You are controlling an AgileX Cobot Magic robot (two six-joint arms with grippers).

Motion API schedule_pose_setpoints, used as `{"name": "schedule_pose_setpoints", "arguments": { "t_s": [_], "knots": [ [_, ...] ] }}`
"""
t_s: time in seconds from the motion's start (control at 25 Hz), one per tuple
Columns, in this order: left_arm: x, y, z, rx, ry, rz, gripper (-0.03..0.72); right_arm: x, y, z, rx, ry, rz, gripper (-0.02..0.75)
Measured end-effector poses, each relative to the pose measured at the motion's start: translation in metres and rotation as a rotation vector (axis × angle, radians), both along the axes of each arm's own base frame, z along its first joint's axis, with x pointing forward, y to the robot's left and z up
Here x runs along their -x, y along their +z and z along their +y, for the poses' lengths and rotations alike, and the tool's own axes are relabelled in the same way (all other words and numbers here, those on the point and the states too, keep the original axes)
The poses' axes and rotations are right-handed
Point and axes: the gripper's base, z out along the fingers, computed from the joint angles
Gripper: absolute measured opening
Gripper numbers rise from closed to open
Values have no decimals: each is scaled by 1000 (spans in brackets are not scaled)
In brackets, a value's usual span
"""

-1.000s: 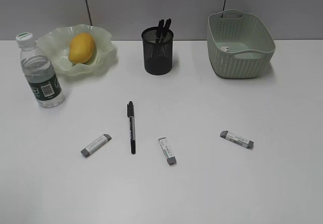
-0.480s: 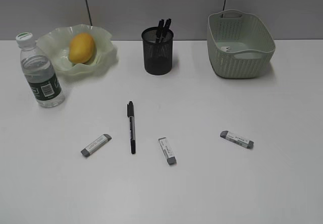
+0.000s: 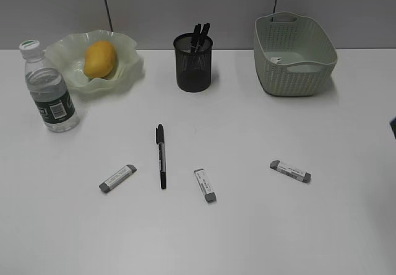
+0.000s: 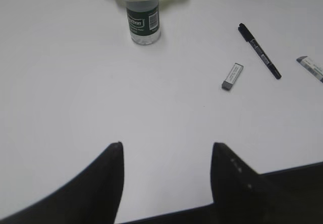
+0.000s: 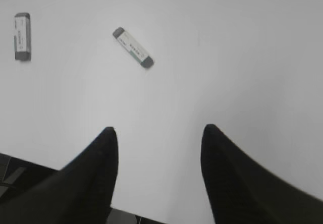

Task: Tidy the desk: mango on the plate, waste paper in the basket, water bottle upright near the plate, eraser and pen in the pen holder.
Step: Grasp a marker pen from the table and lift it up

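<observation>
The mango (image 3: pixel 100 59) lies in the wavy green plate (image 3: pixel 131 70) at the back left. The water bottle (image 3: pixel 49 89) stands upright beside the plate and also shows in the left wrist view (image 4: pixel 143 17). The black pen holder (image 3: pixel 193 64) holds several pens. A black pen (image 3: pixel 161 156) and three erasers (image 3: pixel 117 178) (image 3: pixel 205 185) (image 3: pixel 290 171) lie on the desk. The basket (image 3: pixel 309 70) holds a small white piece (image 3: pixel 278 59), too small to identify. My left gripper (image 4: pixel 166 146) is open and empty above bare desk. My right gripper (image 5: pixel 159 130) is open and empty, short of an eraser (image 5: pixel 133 47).
A grey wall runs behind the desk. A dark sliver of my right arm (image 3: pixel 393 126) shows at the right edge of the exterior view. The left wrist view shows the pen (image 4: pixel 260 57) and an eraser (image 4: pixel 232 76) off to the right.
A dark sliver of the right arm has come into the exterior view at its right edge. The objects on the desk have not moved.
</observation>
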Motion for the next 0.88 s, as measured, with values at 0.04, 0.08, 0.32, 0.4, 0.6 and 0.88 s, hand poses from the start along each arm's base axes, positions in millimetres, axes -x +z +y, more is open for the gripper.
{"name": "schedule_pose_setpoints", "arguments": {
  "t_s": [0.04,0.08,0.32,0.4,0.6,0.88],
  "knots": [
    [0,0,0,0,0,0,424,-12,2,4,1,-6,12,426],
    [0,0,0,0,0,0,424,-23,3,8,-2,-14,22,426],
    [0,0,0,0,0,-1,424,-81,3,61,-6,43,71,426],
    [0,0,0,0,0,-1,424,-91,-2,91,-16,80,102,426],
    [0,0,0,0,0,-1,424,-113,-27,163,11,140,217,425],
    [0,0,0,0,0,-1,424,-148,-54,227,21,79,338,426]
  ]
}}
